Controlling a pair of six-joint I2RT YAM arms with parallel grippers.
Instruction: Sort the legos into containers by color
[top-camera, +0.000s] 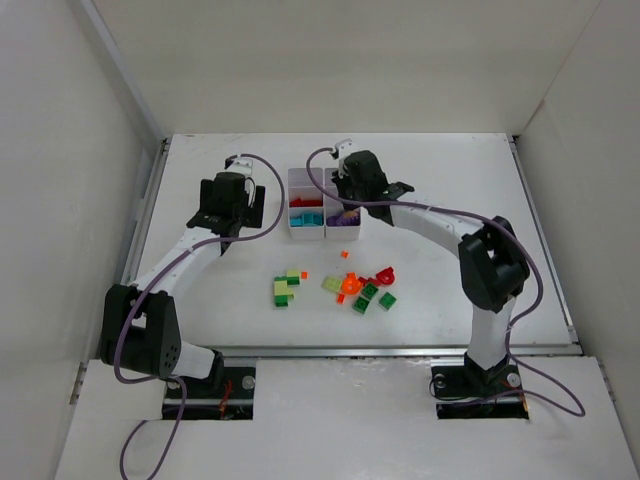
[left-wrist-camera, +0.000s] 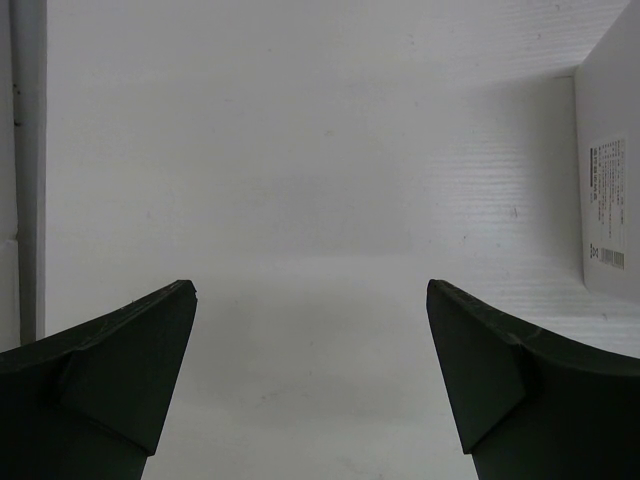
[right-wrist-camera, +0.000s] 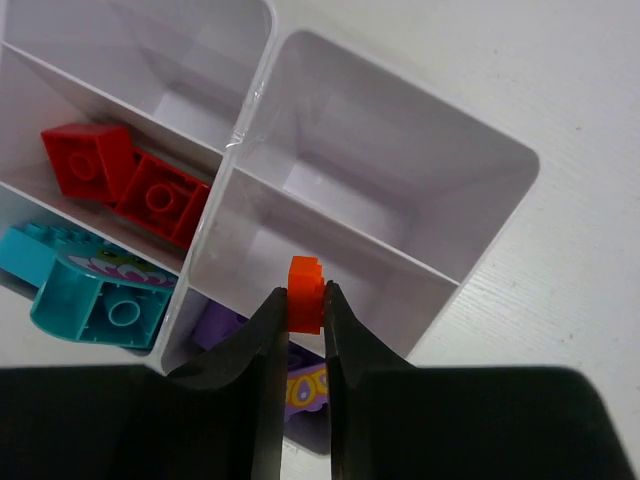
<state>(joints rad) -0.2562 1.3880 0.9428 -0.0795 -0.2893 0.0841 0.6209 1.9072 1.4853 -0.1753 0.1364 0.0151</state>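
My right gripper (right-wrist-camera: 305, 300) is shut on a small orange lego (right-wrist-camera: 304, 292) and hangs over the right column of the white containers (right-wrist-camera: 400, 190), above the middle compartment. In the compartments lie red legos (right-wrist-camera: 130, 180), teal ones (right-wrist-camera: 90, 295) and purple ones (right-wrist-camera: 225, 325). In the top view the right gripper (top-camera: 352, 188) covers part of the containers (top-camera: 300, 180). Loose legos lie nearer the arms: a green and yellow-green cluster (top-camera: 287, 288) and a mixed orange, red and green cluster (top-camera: 362, 288). My left gripper (left-wrist-camera: 310, 300) is open and empty, just left of the containers (left-wrist-camera: 610, 180).
Two tiny orange pieces (top-camera: 347, 253) (top-camera: 304, 274) lie apart from the clusters. White walls enclose the table on the left, right and back. A metal rail (top-camera: 340, 350) runs along the table's near edge in front of the arm bases.
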